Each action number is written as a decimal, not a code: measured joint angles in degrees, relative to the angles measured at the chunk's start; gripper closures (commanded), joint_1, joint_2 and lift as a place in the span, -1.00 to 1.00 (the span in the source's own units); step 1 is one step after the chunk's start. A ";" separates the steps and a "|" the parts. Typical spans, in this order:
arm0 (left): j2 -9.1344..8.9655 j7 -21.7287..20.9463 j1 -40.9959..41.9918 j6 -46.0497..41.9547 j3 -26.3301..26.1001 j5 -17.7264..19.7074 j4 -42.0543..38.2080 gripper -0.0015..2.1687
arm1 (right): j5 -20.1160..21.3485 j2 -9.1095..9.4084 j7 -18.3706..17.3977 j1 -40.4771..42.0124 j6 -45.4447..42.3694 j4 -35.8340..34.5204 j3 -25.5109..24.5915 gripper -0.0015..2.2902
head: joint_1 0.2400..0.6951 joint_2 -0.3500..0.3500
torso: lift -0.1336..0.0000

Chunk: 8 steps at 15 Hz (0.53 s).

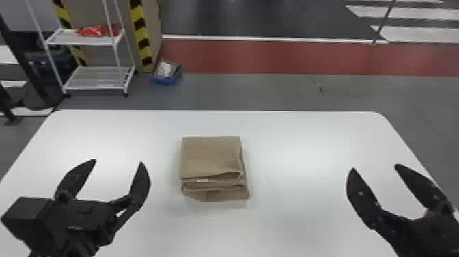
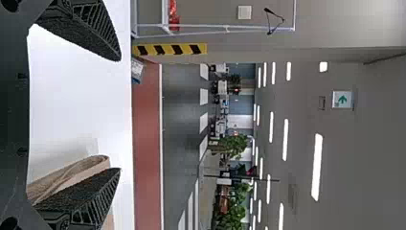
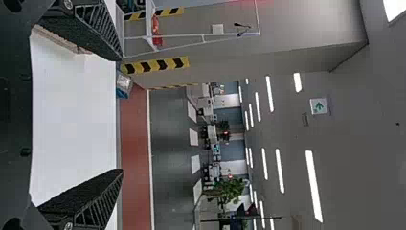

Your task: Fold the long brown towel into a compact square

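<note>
Crossing the grey floor at the top of the head view, a red strip, with white stripes at upper right. At upper left, a white rack with a red bundle on its upper shelf, beside a pillar with yellow and black tape. At the foot of the pillar, a blue box. Across the lower frame, a white tabletop with rounded far corners.

Lying just left of centre on the tabletop, the towel, folded into a compact, nearly square stack. Shows its layers along the near edge, with a small pale tag there and the bottom layer jutting out a little.

At lower left, the left gripper, fingers spread wide, apart from the towel. At lower right, the right gripper, fingers also spread wide, farther from the towel.

In the left wrist view, the towel partly hidden behind one finger; beyond, plants and a green and white sign.
</note>
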 measured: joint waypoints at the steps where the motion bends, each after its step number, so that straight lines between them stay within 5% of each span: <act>1: 0.00 -0.32 0.49 0.30 0.23 0.11 -0.49 -0.94 | -0.04 0.55 -0.07 0.95 -1.07 -0.25 -0.03 -0.95 | 1.00 -0.16 | -0.87; 8: -0.21 1.48 0.51 -1.89 0.23 0.10 -0.85 -0.93 | -1.57 1.35 -0.46 2.92 -3.36 -0.07 -0.79 -0.94 | 1.00 -0.19 | -0.87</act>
